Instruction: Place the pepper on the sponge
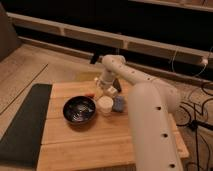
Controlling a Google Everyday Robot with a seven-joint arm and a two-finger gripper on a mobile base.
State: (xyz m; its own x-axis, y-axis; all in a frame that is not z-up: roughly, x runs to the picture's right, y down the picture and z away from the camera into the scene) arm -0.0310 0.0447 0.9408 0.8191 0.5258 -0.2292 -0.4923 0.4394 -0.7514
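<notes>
My gripper [101, 89] is low over the board, grip state can't tell. Pepper [90, 94] looks to lie just beside it, off the sponge [119, 104] on its other side. Placing still left.

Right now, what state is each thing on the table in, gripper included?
black bowl: upright on the table
white cup: upright, right of the black bowl
sponge: flat, beside the white cup, nothing on it
pepper: on the table behind the black bowl, not on the sponge
gripper: low behind the white cup, near the pepper
</notes>
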